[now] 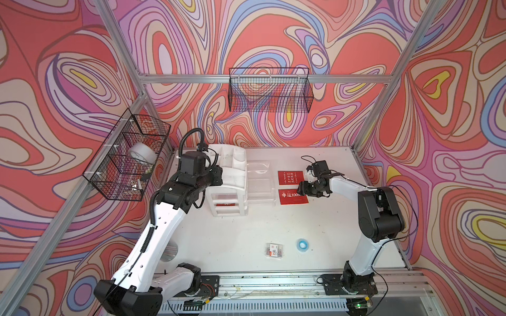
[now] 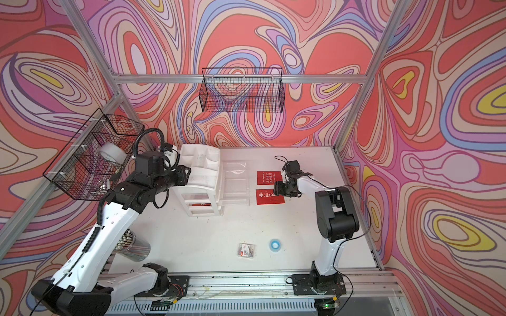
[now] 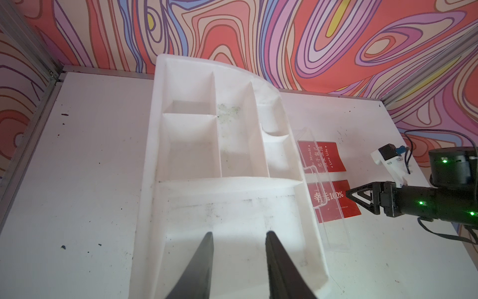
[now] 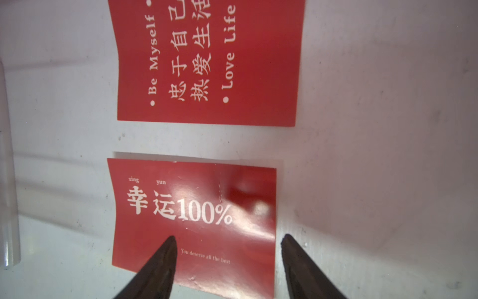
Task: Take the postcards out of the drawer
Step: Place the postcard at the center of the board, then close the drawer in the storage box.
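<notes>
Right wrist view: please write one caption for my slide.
Open right hand above the "100%" postcard; the "Love Life" postcard lies apart on the white table.

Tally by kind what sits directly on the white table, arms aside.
Red cards: 2
Clear packet: 1
Blue roll: 1
Metal cup: 1
Drawer unit: 1
Total: 6
</notes>
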